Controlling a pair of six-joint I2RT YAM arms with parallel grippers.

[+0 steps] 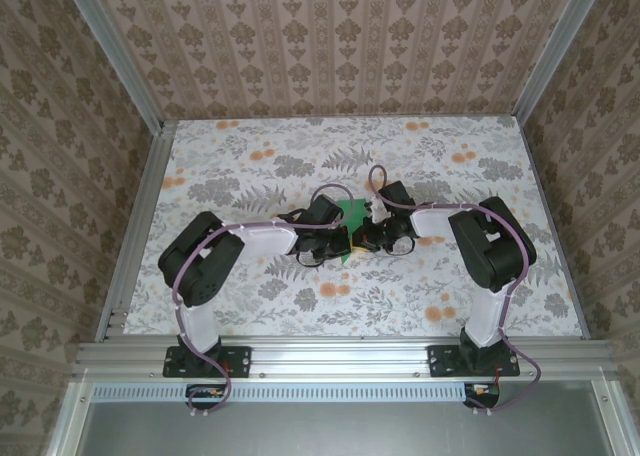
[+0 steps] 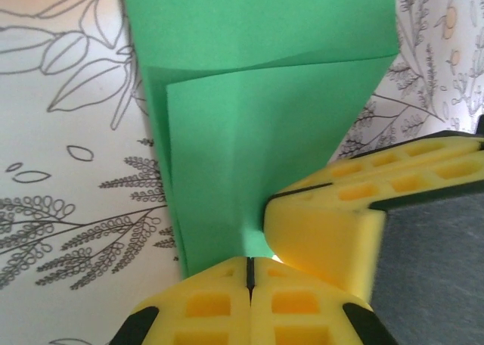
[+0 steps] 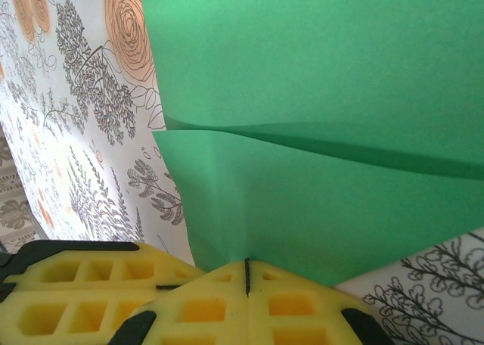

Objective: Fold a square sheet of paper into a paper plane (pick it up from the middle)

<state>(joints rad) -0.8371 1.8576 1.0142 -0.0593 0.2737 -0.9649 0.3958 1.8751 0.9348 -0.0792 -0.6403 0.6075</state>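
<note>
Top external view: you are looking at the left gripper (image 1: 338, 240) and the right gripper (image 1: 368, 234) meeting nose to nose at the middle of the table (image 1: 250, 166). The square sheet of paper (image 1: 352, 216) is showing as a small green patch between them, at 12 o'clock from the fingertips. The wrists are hiding most of its outline, so its shape is not readable here.

Left wrist view: the left gripper (image 2: 249, 265) is sitting at 6 o'clock, yellow fingers pressed together and pinching the paper's lower tip in their seam. The square sheet of paper (image 2: 265, 133) is spreading toward 12 o'clock in at least two overlapping layers. The right gripper (image 2: 333, 209) is crowding in from 4 o'clock, just beside that same tip.

Right wrist view: the right gripper (image 3: 246, 269) is sitting at 6 o'clock, fingers likewise clamping the green edge. The square sheet of paper (image 3: 318, 95) is extending toward 1 o'clock, a loose layer edge running from 9 to 3 o'clock. The left gripper (image 3: 83, 284) is showing at 8 o'clock.

Progress, as a judgement: you are somewhere in the early folds. The layers are looking loose rather than pressed flat. No pointed dart is appearing, so most creasing is probably remaining.
</note>
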